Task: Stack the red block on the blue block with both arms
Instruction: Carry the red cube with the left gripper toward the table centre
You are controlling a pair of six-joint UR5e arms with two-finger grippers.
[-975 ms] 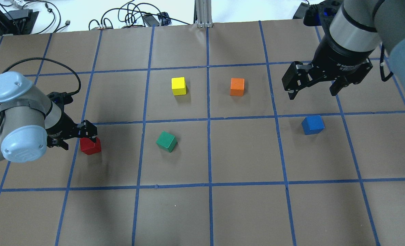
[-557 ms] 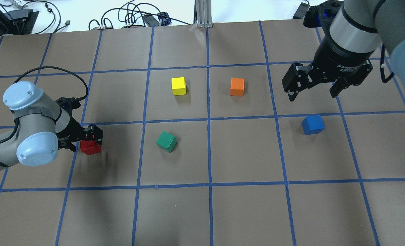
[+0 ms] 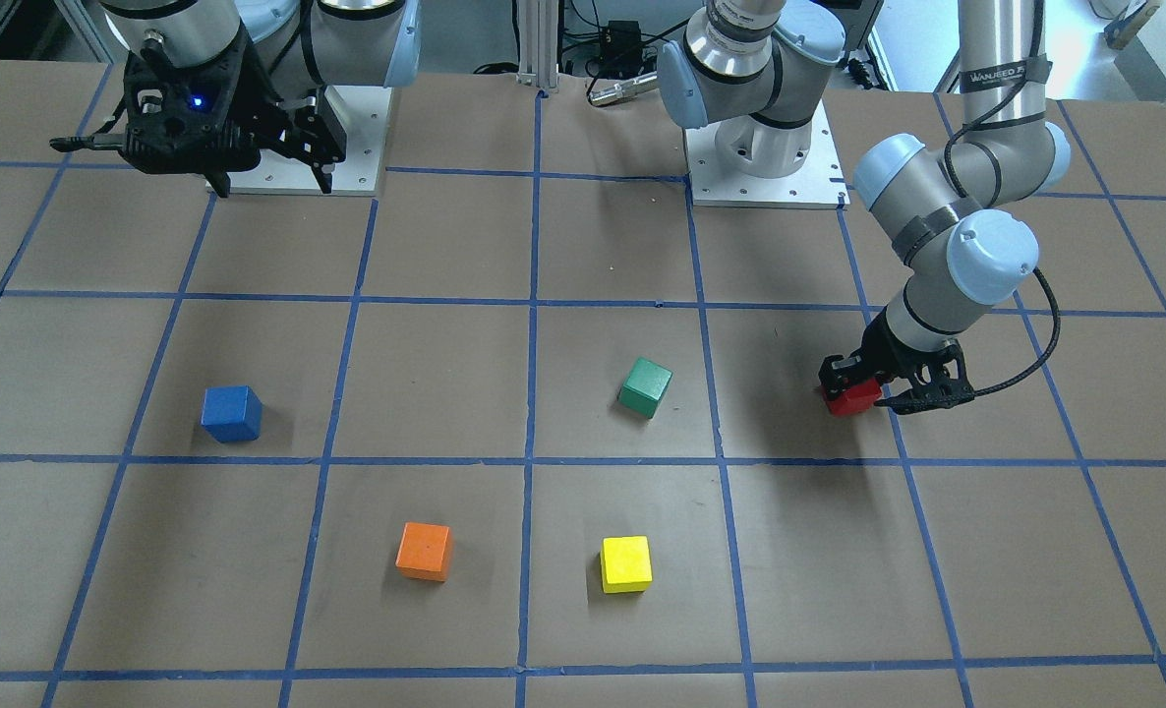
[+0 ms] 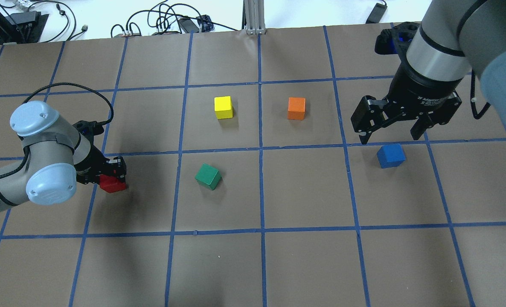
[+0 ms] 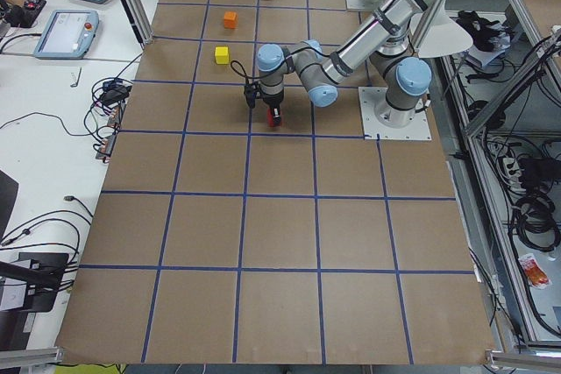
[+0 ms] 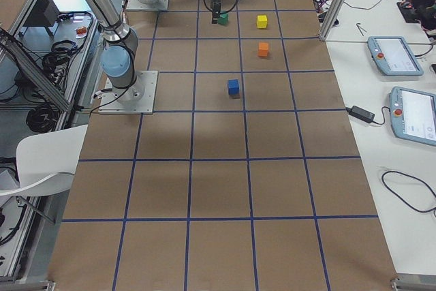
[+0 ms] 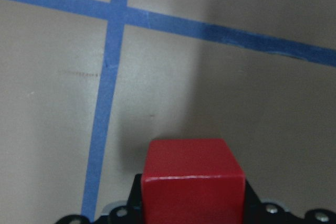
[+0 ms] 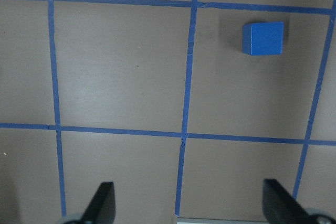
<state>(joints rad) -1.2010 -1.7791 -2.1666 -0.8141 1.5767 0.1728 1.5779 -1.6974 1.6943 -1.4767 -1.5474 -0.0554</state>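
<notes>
One red block [image 4: 113, 184] is clamped in my left gripper [image 4: 103, 175], left of the one green cube [image 4: 207, 176] in the overhead view. One blue block [image 4: 391, 155] sits well right of green. My right gripper [image 4: 390, 135] is spread wide above it. One yellow cube [image 4: 223, 107] and one orange cube [image 4: 296, 108] lie beyond green.

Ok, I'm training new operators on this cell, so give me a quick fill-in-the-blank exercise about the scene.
1. The left pincer is closed on a block coloured ___.
2. The right pincer hangs open near a block coloured ___.
3. The block lying between those two is ___.
Missing words: red; blue; green.
</notes>
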